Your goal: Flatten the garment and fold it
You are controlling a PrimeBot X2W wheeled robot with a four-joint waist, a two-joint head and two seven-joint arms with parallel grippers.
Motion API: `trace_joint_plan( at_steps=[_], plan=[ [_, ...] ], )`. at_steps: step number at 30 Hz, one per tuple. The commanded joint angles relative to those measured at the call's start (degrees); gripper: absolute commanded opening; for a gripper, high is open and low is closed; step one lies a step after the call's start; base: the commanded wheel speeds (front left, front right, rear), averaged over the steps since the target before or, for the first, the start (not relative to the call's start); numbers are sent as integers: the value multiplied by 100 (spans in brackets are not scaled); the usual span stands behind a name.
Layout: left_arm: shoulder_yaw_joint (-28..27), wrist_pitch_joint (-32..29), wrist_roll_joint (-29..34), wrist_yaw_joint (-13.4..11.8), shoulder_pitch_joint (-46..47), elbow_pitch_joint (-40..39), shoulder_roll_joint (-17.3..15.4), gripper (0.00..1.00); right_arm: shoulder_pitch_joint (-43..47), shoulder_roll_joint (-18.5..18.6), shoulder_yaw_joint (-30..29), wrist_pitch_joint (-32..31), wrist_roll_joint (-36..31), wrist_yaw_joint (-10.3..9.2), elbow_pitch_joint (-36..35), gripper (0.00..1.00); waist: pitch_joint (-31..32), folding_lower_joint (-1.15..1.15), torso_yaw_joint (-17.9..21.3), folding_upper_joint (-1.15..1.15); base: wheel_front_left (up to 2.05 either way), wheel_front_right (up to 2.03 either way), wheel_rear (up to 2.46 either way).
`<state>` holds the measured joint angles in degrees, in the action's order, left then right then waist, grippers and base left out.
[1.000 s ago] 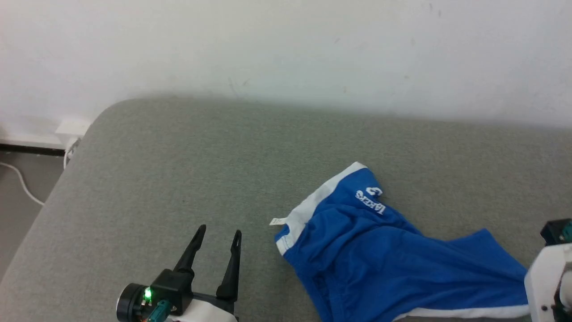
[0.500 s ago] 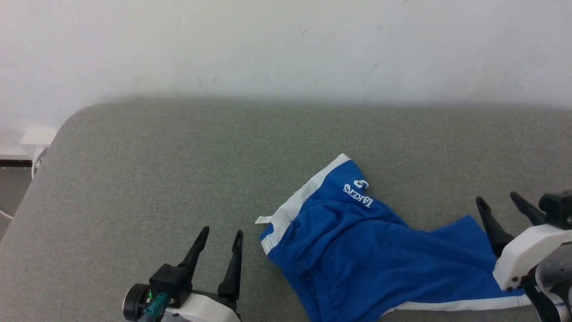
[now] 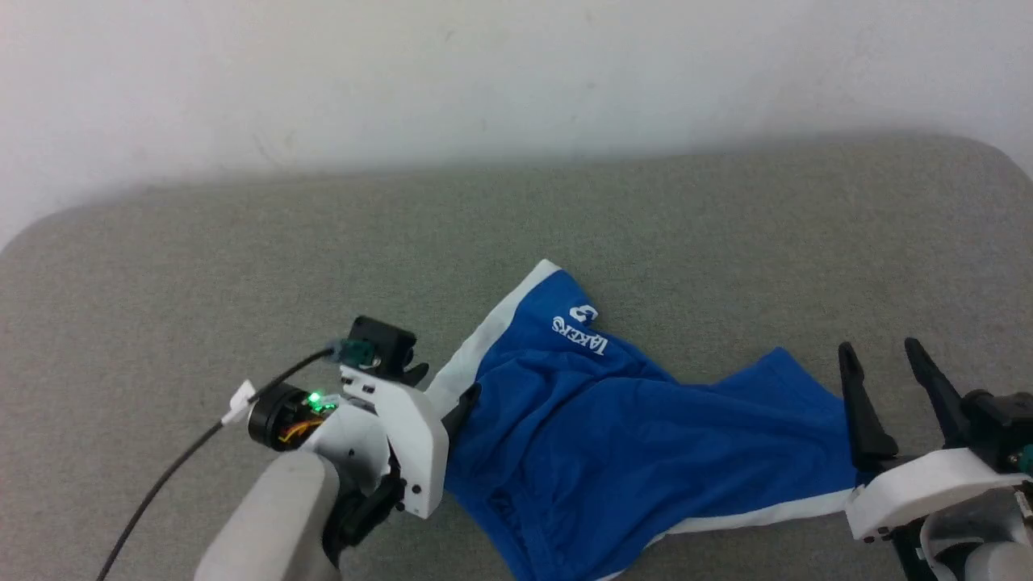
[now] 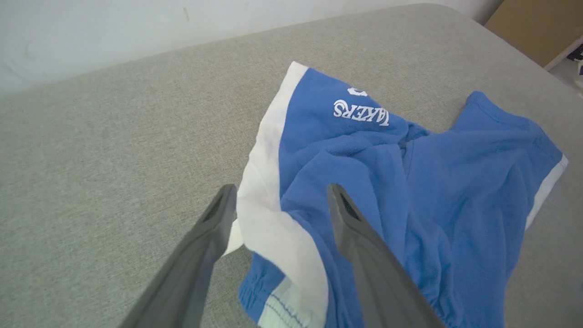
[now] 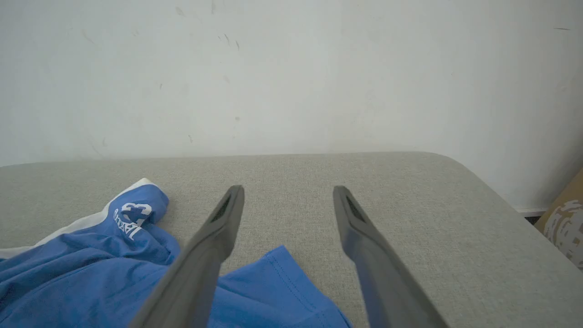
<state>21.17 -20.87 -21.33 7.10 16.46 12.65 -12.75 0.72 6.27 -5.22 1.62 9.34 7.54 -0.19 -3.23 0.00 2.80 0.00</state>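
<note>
The garment (image 3: 646,436), blue shorts with white bands and white lettering, lies rumpled on the grey padded surface (image 3: 242,266). My left gripper (image 3: 444,386) is at its left end, pointing right. In the left wrist view the garment (image 4: 432,182) spreads ahead, and the left gripper (image 4: 281,191) stands open astride the white band, low over it. My right gripper (image 3: 880,349) is open just past the garment's right end, fingers pointing away from me. In the right wrist view the right gripper (image 5: 288,189) has bare grey surface between its fingers, with the garment (image 5: 91,273) at lower left.
A white wall (image 3: 516,73) rises behind the surface. The surface's rounded corner (image 3: 1001,161) shows at the right. A cardboard box (image 5: 565,223) stands beyond that side. A black cable (image 3: 161,476) trails from my left wrist.
The head camera has swung right. My left arm has moved right and turned onto the garment's white band. The right gripper's fingers have come into view, standing open beside the garment's right end.
</note>
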Motion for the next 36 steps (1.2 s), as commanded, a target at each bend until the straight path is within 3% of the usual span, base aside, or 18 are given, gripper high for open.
trace_joint_plan(
  at_steps=[1, 5, 8, 16, 17, 18, 19, 23, 28, 33, 36],
  plan=[
    [238, -582, -324, 36, 295, 96, -193, 100, -38, -65, 20, 71, -78, -5, 90, 100, -304, 0, 287, 0, 0, 0, 0],
    [527, -1969, -1079, 37, 782, 558, -515, 100, -247, -148, 111, 187, -122, -5, 239, 100, -530, 0, 505, 0, 0, 0, 0],
    [790, -2670, -1416, 37, 1035, 746, -722, 100, -363, -189, 140, 255, -136, -5, 348, 100, -670, 0, 630, 0, 0, 0, 0],
    [1520, -3309, -1649, 38, 1361, 917, -1189, 100, -538, -250, 194, 471, -136, -5, 569, 100, -970, 0, 799, 0, 0, 0, 0],
    [1564, -3299, -1673, 38, 1400, 935, -1242, 39, -557, -257, 211, 501, -137, -5, 602, 100, -990, 0, 817, 0, 0, 0, 0],
    [1578, -3248, -1669, 38, 1459, 958, -1299, 4, -572, -264, 224, 528, -139, -5, 634, 100, -1002, 0, 829, 0, 0, 0, 0],
    [1585, -3169, -1642, 38, 1535, 978, -1360, 0, -585, -269, 237, 550, -142, -5, 665, 100, -1006, 0, 840, 0, 0, 0, 0],
    [1393, -2410, -1307, -19, 1945, 1196, -1559, 0, -640, -284, 287, 597, -160, -5, 791, 100, -948, 0, 886, 0, 0, 0, 0],
    [1091, -1243, -942, -331, 2448, 1622, -1539, 0, -660, -288, 334, 600, -196, -5, 849, 100, -858, 0, 927, 0, 0, 0, 0],
    [1134, -620, -610, -337, 2867, 2173, -1584, 0, -704, -291, 419, 592, -208, -5, 810, 100, -956, 0, 961, 0, 0, 0, 0],
    [1184, -57, -305, -479, 3103, 2535, -1611, 0, -742, -296, 510, 595, -210, -5, 806, 100, -1049, 0, 974, 0, 0, 0, 0]
  ],
)
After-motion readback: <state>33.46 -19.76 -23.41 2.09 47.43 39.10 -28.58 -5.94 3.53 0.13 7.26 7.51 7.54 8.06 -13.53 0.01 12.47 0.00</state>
